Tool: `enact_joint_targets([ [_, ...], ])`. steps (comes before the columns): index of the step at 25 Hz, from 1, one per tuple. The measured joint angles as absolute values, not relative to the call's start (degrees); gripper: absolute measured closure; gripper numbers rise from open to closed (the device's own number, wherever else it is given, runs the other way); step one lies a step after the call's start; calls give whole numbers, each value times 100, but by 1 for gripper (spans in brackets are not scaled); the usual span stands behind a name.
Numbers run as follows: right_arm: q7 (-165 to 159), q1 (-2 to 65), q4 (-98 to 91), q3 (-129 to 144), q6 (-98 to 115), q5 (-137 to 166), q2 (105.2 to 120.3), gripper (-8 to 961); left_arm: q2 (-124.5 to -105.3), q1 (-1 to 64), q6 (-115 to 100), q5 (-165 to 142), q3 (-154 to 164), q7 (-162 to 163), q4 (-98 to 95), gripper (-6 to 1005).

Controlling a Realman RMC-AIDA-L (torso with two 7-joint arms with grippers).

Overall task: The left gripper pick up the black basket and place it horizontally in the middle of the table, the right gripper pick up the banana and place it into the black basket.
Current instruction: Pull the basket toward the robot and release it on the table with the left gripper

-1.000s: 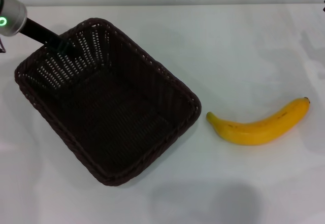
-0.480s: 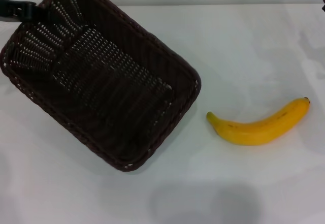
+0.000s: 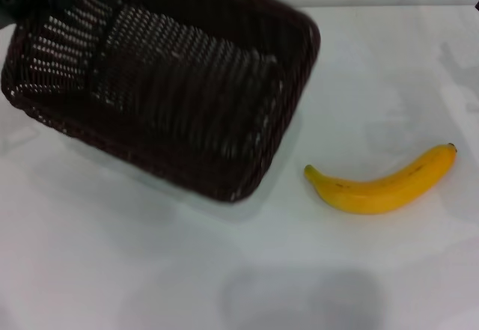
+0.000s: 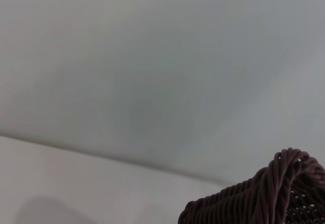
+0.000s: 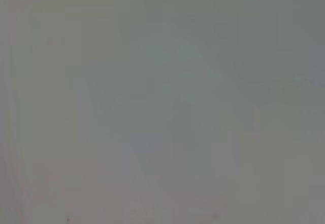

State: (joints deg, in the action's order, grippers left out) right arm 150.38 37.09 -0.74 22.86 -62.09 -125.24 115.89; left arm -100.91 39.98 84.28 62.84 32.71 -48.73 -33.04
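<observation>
The black basket [image 3: 161, 83] is held up off the counter [image 3: 359, 60] by the left gripper [image 3: 13, 1], which shows only as a dark bit at about ten o'clock in the head view. One short side of the braided rim is held there, and the basket hangs tilted, with its inside turned toward the camera. The fingers are closed around the rim. In the left wrist view only a small piece of the rim [image 4: 284, 183] is seen.

The banana [image 3: 383, 184] lies flat on the counter at about four o'clock, near the low corner of the basket but apart from it.

To do this step well, the basket should be carried slowly toward the middle, because it is big and held by one short side, so it could swing or slip. It should be turned so its long side runs across, then lowered flat before it is let go. Room should be kept from the banana so it is not bumped.

The right gripper is not seen in any view
</observation>
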Motion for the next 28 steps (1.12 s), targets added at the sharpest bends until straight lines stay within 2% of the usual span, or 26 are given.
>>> enact_joint_targets([
  [6,15048,3711,-156,2285,-6205,-12525,11573,112,-10256,3730,8061,6434,2634,-4686,-3112,781],
  [14,15083,3684,-204,2272,-6166,-12531,11551,111,-10691,3620,6906,6543,2653,-4846,-2593,782],
  [28,15081,3665,-253,2289,-6083,-12524,11540,112,-11016,3871,6595,5895,2813,-4790,-2567,783],
])
